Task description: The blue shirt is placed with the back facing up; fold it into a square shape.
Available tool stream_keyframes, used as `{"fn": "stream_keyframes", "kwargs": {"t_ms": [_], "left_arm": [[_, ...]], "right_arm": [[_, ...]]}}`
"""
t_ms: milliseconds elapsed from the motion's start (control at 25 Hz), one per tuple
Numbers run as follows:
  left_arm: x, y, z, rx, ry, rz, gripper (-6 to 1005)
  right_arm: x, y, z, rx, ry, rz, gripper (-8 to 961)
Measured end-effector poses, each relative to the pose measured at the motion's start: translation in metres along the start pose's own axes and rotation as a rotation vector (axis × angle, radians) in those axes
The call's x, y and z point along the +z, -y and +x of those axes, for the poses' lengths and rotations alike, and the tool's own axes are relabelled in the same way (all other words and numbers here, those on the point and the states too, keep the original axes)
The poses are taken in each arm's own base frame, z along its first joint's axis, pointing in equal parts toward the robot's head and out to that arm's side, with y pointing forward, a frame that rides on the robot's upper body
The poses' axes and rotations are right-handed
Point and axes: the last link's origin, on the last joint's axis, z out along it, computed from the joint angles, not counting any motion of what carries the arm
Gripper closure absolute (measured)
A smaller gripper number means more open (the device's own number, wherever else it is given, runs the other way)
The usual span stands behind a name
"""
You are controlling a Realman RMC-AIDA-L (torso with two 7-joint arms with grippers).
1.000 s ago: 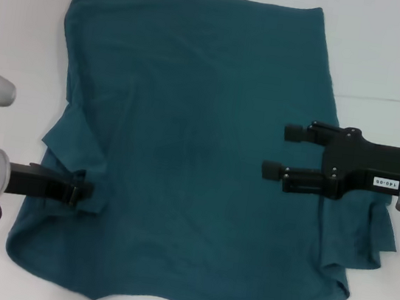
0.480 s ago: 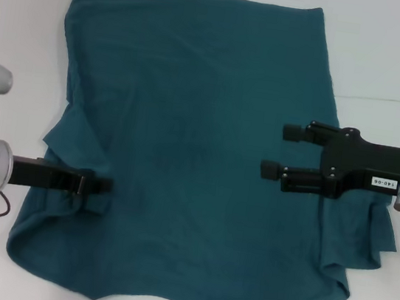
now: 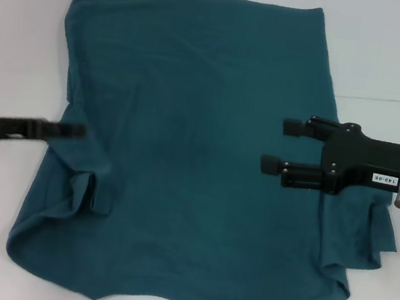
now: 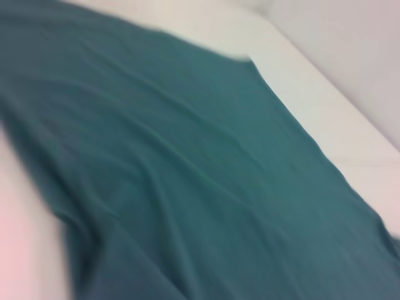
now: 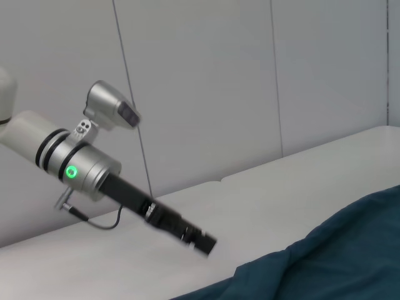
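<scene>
The blue shirt (image 3: 197, 120) lies flat on the white table, plain side up, hem at the far end. Its left sleeve (image 3: 82, 189) is folded inward onto the body. My left gripper (image 3: 76, 131) hangs blurred over the shirt's left edge, above the folded sleeve and clear of the cloth; it also shows in the right wrist view (image 5: 203, 242). My right gripper (image 3: 281, 146) is open and empty, hovering over the shirt's right side. The left wrist view shows only the shirt (image 4: 187, 156), table and part of the wall. The shirt's edge shows in the right wrist view (image 5: 350, 250).
The white table (image 3: 392, 58) surrounds the shirt, with a seam line at the right (image 3: 393, 100). The shirt's right sleeve area (image 3: 366, 240) lies rumpled beneath the right arm. A grey panelled wall (image 5: 206, 81) stands behind the table.
My left gripper has let go of the left sleeve and moved up and away from it, towards the far side. The sleeve stays folded on the shirt. The right gripper has barely moved.
</scene>
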Motion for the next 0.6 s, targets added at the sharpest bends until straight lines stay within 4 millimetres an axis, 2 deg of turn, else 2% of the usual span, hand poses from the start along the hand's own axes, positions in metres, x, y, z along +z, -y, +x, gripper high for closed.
{"fn": "stream_keyframes", "kwargs": {"t_ms": [200, 600], "left_arm": [[0.003, 0.020, 0.006, -0.062, -0.061, 0.124, 141], [0.038, 0.024, 0.002, -0.033, -0.013, 0.218, 96]], "right_arm": [[-0.001, 0.000, 0.000, 0.004, 0.013, 0.002, 12], [0.004, 0.000, -0.006, -0.017, 0.018, -0.012, 12]]}}
